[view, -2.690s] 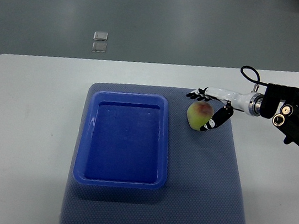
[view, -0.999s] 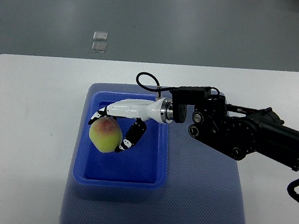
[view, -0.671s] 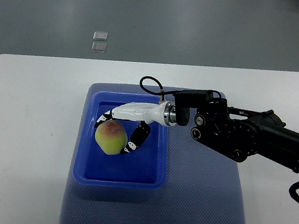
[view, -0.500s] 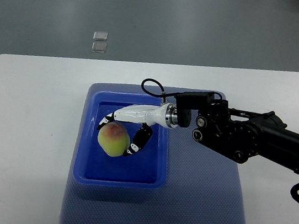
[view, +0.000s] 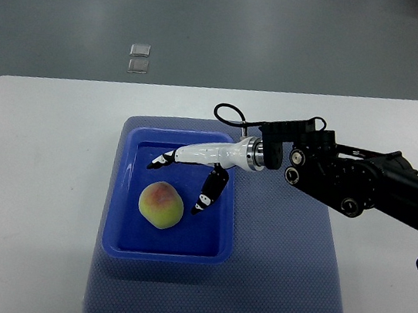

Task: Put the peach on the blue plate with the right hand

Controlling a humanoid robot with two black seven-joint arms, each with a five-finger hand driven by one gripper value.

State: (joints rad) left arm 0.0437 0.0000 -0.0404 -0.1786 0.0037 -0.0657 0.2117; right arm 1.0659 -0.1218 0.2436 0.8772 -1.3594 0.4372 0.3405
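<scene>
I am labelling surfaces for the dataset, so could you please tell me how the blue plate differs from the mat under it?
The glossy blue rectangular plastic plate has a raised rim and a recessed floor; the dull grey-blue textured fabric mat lies flat. The plate is smaller and sits on the mat's left part, while the mat extends well past it to the right. The plate holds the yellow-pink peach; the mat's exposed part holds nothing. Both are rectangular and bluish.
</scene>
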